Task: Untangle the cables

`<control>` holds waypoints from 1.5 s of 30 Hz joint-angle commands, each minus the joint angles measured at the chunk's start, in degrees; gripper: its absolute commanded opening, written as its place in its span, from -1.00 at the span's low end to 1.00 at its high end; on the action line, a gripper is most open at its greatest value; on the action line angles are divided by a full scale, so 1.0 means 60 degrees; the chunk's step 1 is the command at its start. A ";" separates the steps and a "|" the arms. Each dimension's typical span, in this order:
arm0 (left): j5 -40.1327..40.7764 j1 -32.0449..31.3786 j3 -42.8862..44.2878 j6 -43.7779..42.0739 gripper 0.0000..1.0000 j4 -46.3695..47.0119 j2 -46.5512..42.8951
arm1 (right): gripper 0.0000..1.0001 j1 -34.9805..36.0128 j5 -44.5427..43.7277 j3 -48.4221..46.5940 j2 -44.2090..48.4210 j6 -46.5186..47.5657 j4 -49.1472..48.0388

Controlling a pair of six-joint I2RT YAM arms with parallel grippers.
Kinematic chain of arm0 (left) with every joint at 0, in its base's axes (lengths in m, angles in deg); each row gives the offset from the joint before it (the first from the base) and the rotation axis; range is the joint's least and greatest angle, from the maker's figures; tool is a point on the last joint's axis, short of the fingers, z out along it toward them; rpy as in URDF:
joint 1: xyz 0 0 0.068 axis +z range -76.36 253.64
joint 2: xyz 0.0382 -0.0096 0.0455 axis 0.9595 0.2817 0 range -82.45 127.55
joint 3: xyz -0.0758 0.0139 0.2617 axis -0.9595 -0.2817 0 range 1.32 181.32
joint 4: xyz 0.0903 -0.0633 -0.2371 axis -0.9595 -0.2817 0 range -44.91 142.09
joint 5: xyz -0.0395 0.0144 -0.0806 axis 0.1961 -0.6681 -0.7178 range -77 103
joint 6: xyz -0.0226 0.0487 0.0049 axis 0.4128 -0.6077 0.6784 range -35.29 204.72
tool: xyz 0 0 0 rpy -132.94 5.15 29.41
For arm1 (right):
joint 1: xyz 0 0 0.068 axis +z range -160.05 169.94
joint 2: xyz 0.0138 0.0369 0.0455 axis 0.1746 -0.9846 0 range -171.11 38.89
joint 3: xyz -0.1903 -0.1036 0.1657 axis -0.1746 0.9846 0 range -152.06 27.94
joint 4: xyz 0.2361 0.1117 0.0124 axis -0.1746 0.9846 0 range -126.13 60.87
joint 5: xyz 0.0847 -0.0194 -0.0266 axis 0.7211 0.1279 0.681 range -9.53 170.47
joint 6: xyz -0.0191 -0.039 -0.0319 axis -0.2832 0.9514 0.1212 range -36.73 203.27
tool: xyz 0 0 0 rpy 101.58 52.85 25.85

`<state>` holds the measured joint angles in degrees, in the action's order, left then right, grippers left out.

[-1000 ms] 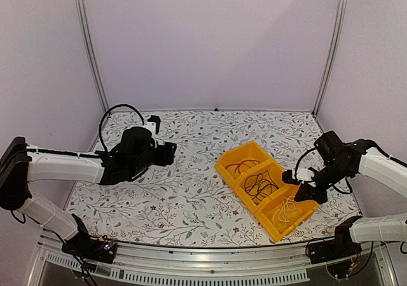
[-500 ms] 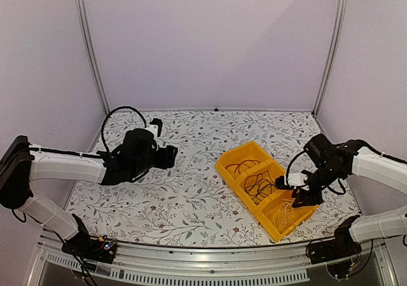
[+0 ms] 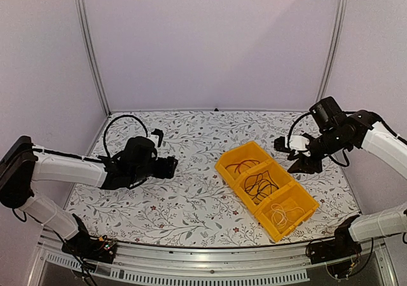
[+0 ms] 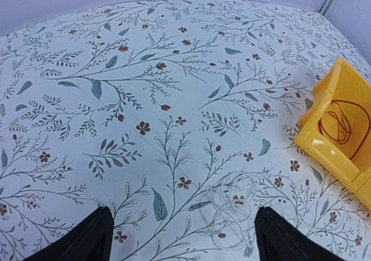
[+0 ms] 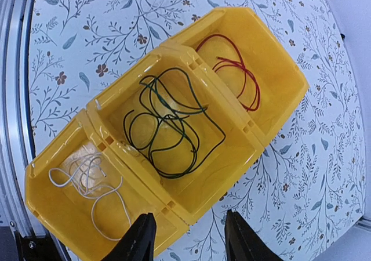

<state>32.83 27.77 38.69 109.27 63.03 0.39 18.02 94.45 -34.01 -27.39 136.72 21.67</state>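
A yellow three-compartment bin (image 3: 224,161) sits right of centre on the floral cloth. The red cable (image 5: 237,75) lies in its far compartment, the black cable (image 5: 168,127) in the middle one, and a white cable (image 5: 87,180) in the near one. My right gripper (image 3: 291,156) hangs open above the bin's back right side with nothing between its fingers (image 5: 139,240). My left gripper (image 4: 182,240) is open low over the cloth. A faint white cable loop (image 4: 255,206) lies on the cloth between its fingertips (image 4: 95,238), untouched.
The bin's far end with the red cable (image 4: 339,122) shows at the right of the left wrist view. Pale walls and metal posts (image 3: 89,51) close in the back and sides. An aluminium rail (image 3: 203,257) runs along the front edge.
My right gripper opened, left the white cable in the near compartment, and rose back to the right. My left gripper opened wider and shifted slightly nearer.
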 commanded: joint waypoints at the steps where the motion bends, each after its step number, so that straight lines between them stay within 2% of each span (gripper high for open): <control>1: -0.0784 -0.0050 -0.0537 0.0233 0.65 0.0499 -0.0329 | -0.13 0.0038 0.1785 -0.0293 -0.0760 -0.1272 -0.2410; 4: -0.2054 -0.0055 -0.0535 0.0452 0.58 0.0625 -0.0219 | -0.14 0.0433 0.2300 -0.0470 -0.1521 -0.2081 -0.3577; 8: -0.2792 -0.0039 -0.0439 0.1653 0.49 0.0457 0.0268 | -0.18 0.0894 0.2447 -0.0742 -0.2571 -0.2799 -0.4653; 11: -0.2918 -0.0114 -0.0339 0.2385 0.40 0.0371 0.0530 | -0.19 0.1181 0.2565 -0.0874 -0.3196 -0.3196 -0.5193; 14: -0.2723 -0.0167 -0.0307 0.2509 0.38 0.0405 0.0679 | -0.21 0.1625 0.2612 -0.1085 -0.3810 -0.3291 -0.5408; 19: -0.2548 -0.0177 -0.0073 0.2540 0.39 0.0007 0.0672 | -0.22 0.2698 0.1440 -0.1458 -0.4854 -0.2448 -0.5649; 23: -0.2015 -0.0179 -0.0093 0.2609 0.43 -0.0300 0.0330 | -0.26 0.2946 0.1893 -0.2612 -0.6056 -0.3324 -0.4820; 33: -0.1071 -0.0286 -0.0056 0.2444 0.49 -0.0941 -0.0597 | -0.09 0.3194 0.2133 -0.3616 -0.7320 -0.4984 -0.3499; 45: -0.0544 -0.0997 -0.0689 0.3223 0.51 0.0260 -0.0337 | -0.01 0.3379 0.2285 -0.4969 -0.9156 -0.5942 -0.2805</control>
<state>27.85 23.27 36.61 126.36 60.65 -2.34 37.91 107.85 -61.84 -79.94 104.57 2.79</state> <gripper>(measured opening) 0.753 0.491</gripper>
